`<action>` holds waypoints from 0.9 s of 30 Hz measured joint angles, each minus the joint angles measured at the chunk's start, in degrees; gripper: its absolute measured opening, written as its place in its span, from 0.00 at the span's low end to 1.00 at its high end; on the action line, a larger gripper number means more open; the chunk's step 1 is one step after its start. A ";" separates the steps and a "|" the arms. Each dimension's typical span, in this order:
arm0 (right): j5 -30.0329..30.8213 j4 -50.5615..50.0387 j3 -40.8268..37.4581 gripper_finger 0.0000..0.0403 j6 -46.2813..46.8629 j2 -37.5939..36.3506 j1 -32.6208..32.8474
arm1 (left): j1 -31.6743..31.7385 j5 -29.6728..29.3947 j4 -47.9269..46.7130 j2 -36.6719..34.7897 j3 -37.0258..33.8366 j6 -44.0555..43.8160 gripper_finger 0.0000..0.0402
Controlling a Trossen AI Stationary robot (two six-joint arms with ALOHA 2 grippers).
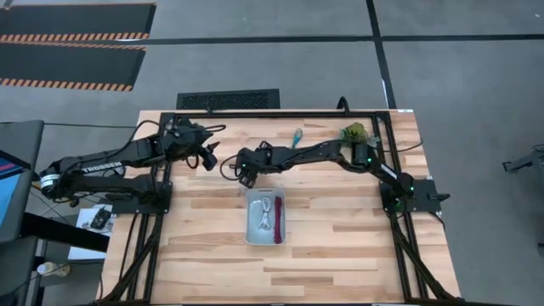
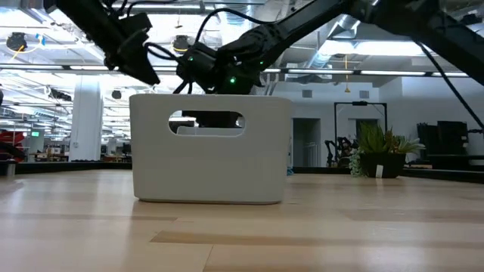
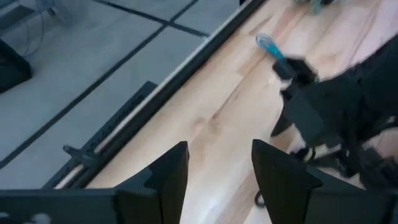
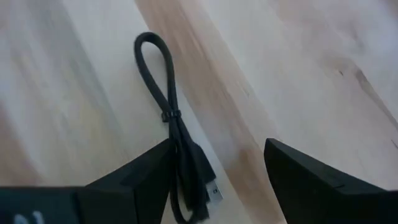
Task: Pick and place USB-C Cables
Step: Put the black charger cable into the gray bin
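The black cable (image 4: pixel 169 102) lies flat on the wood, tied at its middle, with its loop away from my right gripper (image 4: pixel 217 180). That gripper is open, and the cable's plug end (image 4: pixel 208 186) lies between its fingers, close to one. In the high view the right gripper (image 1: pixel 245 170) is just beyond the tray's far end, with the black cable (image 1: pixel 225 168) to its left. My left gripper (image 1: pixel 208 157) hovers open nearby, over bare wood. The teal cable (image 1: pixel 296 138) lies near the far edge. A white cable (image 1: pixel 262 212) and a maroon cable (image 1: pixel 278 211) lie in the tray (image 1: pixel 252 229). My right gripper is low over the black cable's plug end (image 4: pixel 186 155), its fingers along the cable. One finger (image 4: pixel 143 174) stands right against the cable, and I cannot tell whether it touches. The cable rests on the table.
A green plant tuft (image 1: pixel 355 133) sits at the far right corner, beside the right arm. In the low view the tray's grey wall (image 2: pixel 210 166) stands in front of the right gripper. A dark frame runs around the tabletop. Bare wood lies on the tray's near side.
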 joint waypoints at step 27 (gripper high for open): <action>-1.63 -9.52 4.52 0.10 3.08 2.33 0.07 | 0.00 -0.05 0.37 0.00 -2.42 -1.10 0.42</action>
